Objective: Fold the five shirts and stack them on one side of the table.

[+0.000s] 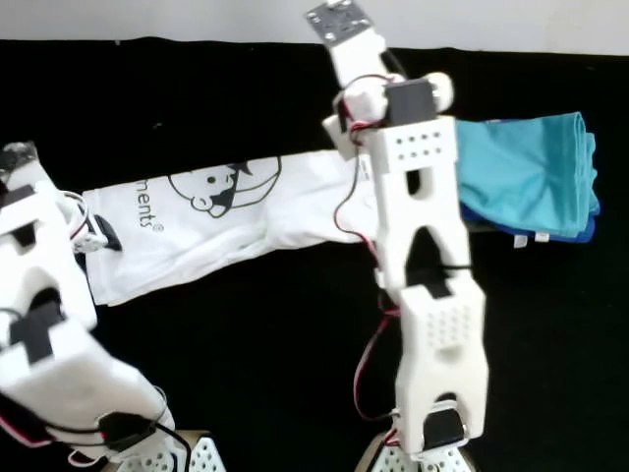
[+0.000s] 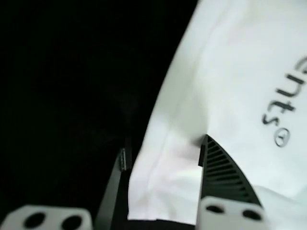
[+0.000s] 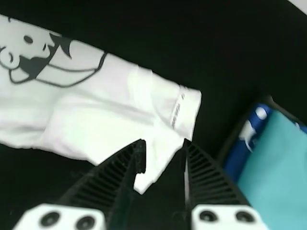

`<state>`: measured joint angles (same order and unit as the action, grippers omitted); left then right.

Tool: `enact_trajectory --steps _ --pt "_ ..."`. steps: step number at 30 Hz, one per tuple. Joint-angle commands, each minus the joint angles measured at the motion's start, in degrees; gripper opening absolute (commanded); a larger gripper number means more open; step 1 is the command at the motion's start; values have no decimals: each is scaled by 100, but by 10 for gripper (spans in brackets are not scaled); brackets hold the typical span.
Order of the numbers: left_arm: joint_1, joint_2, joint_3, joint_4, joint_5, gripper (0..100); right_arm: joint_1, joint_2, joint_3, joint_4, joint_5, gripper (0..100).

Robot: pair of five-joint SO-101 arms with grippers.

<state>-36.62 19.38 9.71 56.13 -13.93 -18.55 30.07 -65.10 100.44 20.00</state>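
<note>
The white shirt (image 1: 226,216) lay on the black surface (image 1: 246,374), folded into a long strip running from the left side to the middle. It looked light, soft and limp, so it would likely sag and slide if lifted by one point. The two short ends seemed the best places to hold it. The left pincer (image 2: 163,153) stood spread over the shirt's left end, with cloth between its jaws. The right pincer (image 3: 160,148) hung slightly spread above the corner at the other end. Just beside that end, a folded teal shirt (image 1: 521,167) rested on a blue shirt (image 1: 585,232).
</note>
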Motion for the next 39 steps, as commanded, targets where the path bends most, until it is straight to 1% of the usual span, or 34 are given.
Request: enact_trajectory --steps 1,5,9,10,12,14,15,18,23,25,28,29,32,35,39 --pt "48 945 -1279 589 44 235 84 -1446 1332 75 -26 127" --pt "233 1754 -2237 1433 44 234 119 -2457 2642 75 -26 127" --pt "602 2079 -3046 2541 18 232 286 -3240 3574 40 -35 127" --pt "708 2141 -3213 2796 18 219 400 -3407 3749 40 -26 127" --pt "857 2290 -3468 3209 9 130 655 -3635 4084 40 -26 127" --pt "866 2492 -3609 3437 9 0 1007 -3758 4549 40 -26 127" --pt "787 2615 -3653 3490 0 21 1209 -3758 4813 40 -26 127" --pt "365 2941 -3829 3464 -316 8 1710 -3802 5473 -84 -26 127" --pt "-752 3319 -4813 3490 -905 8 2281 -3996 6343 -409 -18 125" --pt "-1174 3468 -5305 3499 -1143 8 2369 -4268 6747 -497 -18 94" --pt "-1648 3644 -5982 3560 -1407 8 2378 -4910 7380 -892 -9 5" --pt "-1771 3670 -6220 3622 -1433 8 2369 -5182 7644 -1077 -9 6" --pt "-1991 3697 -7011 4009 -1433 8 2369 -5886 8593 -1745 -18 6" --pt "-2009 3697 -7705 4519 -1415 8 2387 -6413 9745 -2369 -18 6" --pt "-1771 3477 -7556 4571 -1345 8 2369 -6932 11354 -3495 -18 6"
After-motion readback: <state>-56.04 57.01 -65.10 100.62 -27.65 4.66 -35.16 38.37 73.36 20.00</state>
